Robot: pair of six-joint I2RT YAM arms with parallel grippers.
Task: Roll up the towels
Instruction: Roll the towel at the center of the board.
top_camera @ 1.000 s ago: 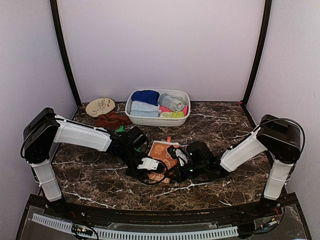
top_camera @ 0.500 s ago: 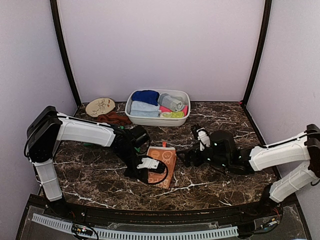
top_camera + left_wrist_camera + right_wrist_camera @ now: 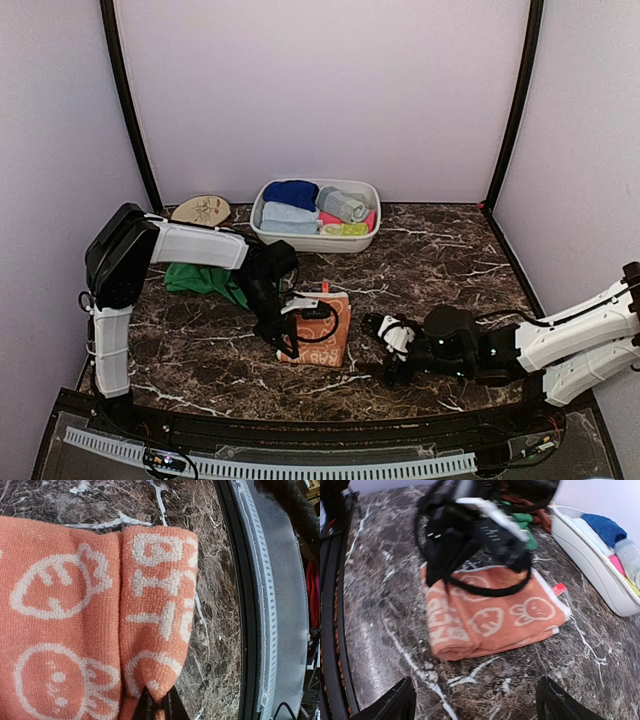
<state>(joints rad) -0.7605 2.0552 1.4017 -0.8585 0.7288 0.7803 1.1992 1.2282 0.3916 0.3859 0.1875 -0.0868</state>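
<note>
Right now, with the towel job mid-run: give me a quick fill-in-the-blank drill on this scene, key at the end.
1. The left gripper pinches a fold of the orange cloth towel with cream prints, so its jaws are ___.
2. The right gripper hangs clear of that towel with its jaws ___.
3. In the top view, the bright green cloth towel lies on the table to the ___ of the orange one.

Missing words: shut; open; left.

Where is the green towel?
In the top view, the green towel lies on the table, left of the orange towel, nearer than the white basin.
</note>
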